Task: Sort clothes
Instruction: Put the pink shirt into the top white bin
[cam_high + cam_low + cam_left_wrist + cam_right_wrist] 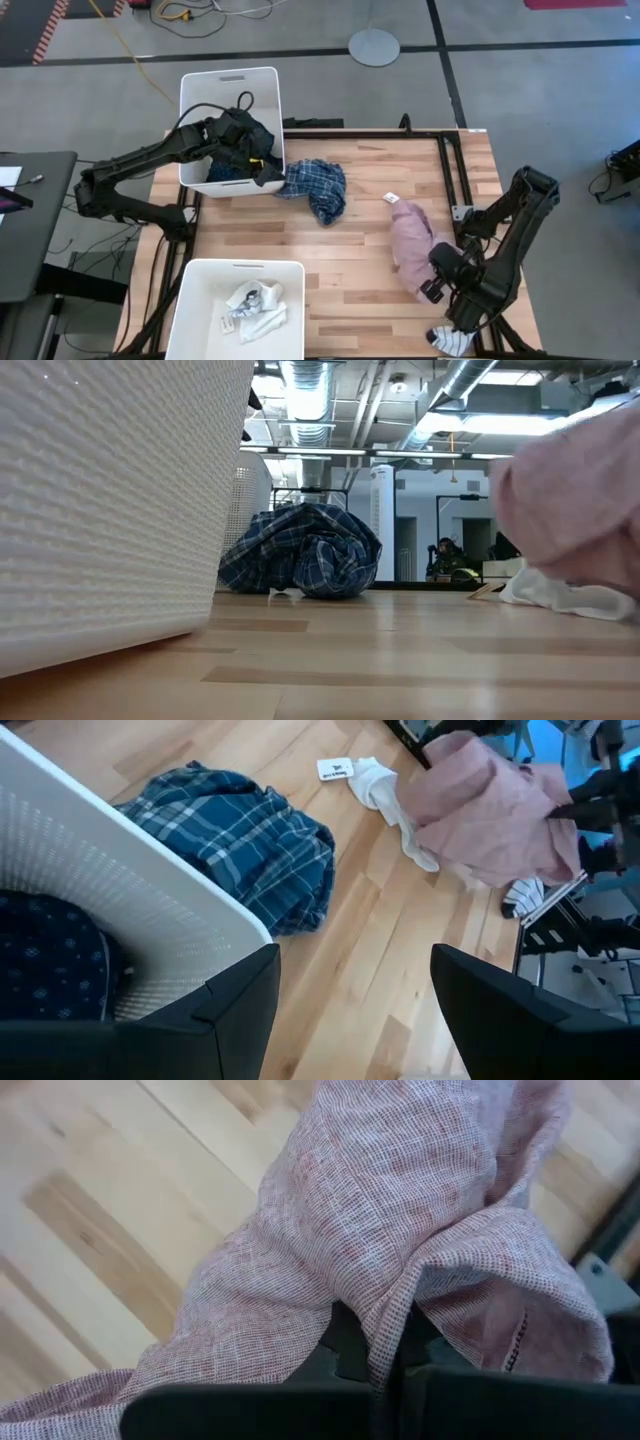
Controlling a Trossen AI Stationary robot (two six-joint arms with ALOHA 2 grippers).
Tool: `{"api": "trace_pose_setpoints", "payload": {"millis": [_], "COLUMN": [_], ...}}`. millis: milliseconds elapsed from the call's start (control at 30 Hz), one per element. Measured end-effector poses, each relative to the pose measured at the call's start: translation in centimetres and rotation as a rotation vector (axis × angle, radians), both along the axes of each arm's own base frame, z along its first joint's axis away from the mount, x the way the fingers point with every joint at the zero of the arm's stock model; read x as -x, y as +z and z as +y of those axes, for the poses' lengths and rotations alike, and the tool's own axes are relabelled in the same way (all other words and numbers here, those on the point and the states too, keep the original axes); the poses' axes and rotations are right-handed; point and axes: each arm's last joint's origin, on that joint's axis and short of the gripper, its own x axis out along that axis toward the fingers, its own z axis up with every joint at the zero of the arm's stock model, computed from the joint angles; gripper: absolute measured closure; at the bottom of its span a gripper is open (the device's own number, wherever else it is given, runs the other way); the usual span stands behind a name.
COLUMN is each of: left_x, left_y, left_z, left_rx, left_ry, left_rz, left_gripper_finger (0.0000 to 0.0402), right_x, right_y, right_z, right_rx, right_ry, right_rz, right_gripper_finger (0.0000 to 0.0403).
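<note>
- The table (340, 255) is my field: one white bin (231, 92) at its far left corner, a second bin (200, 285) at the near left, loose clothes across the boards between them and the right edge.
- The second bin already holds white and striped socks (255, 305); the first has a navy dotted piece (50, 955) lying in it, seen from the left wrist.
- The pink shirt (415, 250) is the piece I'm working. It hangs right of centre, and my right gripper (440, 285) is at its near end, fingers closed with a fold of the pink cloth pinched between them, as the right wrist view shows.
- The blue plaid shirt (318, 185) sits bunched on the boards just beside the first bin's outer wall, unsorted.
- My left gripper (350, 985) hangs over that bin's rim, jaws wide apart and holding nothing.
- One striped sock (448, 340) lies at the near right edge, close under the right arm, waiting its turn.
- My read: I'm at the grasp-and-lift step for the pink shirt. It's already raised clear of the boards so it doesn't drag; the next move calls for carrying it left to a bin; which bin it belongs in I can't tell from here.
- The left arm looks well placed to drop onto the plaid shirt.
</note>
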Motion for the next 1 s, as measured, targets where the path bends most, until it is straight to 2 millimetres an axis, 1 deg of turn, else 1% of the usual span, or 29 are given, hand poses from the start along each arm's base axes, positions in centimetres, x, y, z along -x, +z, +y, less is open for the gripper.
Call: {"api": "trace_pose_setpoints", "payload": {"millis": [133, 233, 333, 400, 500, 667, 800, 1000], "left_x": [0.0, 0.0, -0.4, -0.6, -1.1, -1.3, -0.7, 1.2], "left_y": [0.0, -0.1, -0.4, -0.4, 0.6, 2.7, 5.1, 7.5], "left_z": [0.0, 0.0, 0.2, 0.2, -0.3, -1.4, -2.9, -5.1], "left_rx": [-0.044, -0.124, -0.172, -0.188, -0.246, -0.362, -0.460, -0.572], "left_ry": [-0.037, -0.073, -0.089, -0.129, -0.196, -0.266, -0.330, -0.405], "left_rz": [0.005, 0.020, 0.029, 0.009, -0.104, -0.253, -0.366, -0.481], "left_gripper_finger": [0.0150, 0.0150, 0.0150, 0.0150, 0.0150, 0.0150, 0.0150, 0.0150], "right_x": [-0.1, -0.4, -0.9, -1.2, -1.8, -2.9, -3.7, -5.2], "right_y": [0.6, 1.1, 1.6, 2.0, 2.8, 4.8, 6.7, 9.3], "right_z": [-0.2, -0.4, -0.5, -0.6, -0.9, -1.3, -1.7, -2.7], "right_rx": [0.025, 0.052, 0.086, 0.111, 0.145, 0.207, 0.283, 0.418], "right_ry": [0.032, 0.055, 0.081, 0.099, 0.126, 0.183, 0.233, 0.299], "right_rz": [-0.064, -0.110, -0.151, -0.181, -0.217, -0.277, -0.335, -0.384], "right_gripper_finger": [0.0401, 0.0402, 0.0402, 0.0402, 0.0402, 0.0402, 0.0402, 0.0402]}}
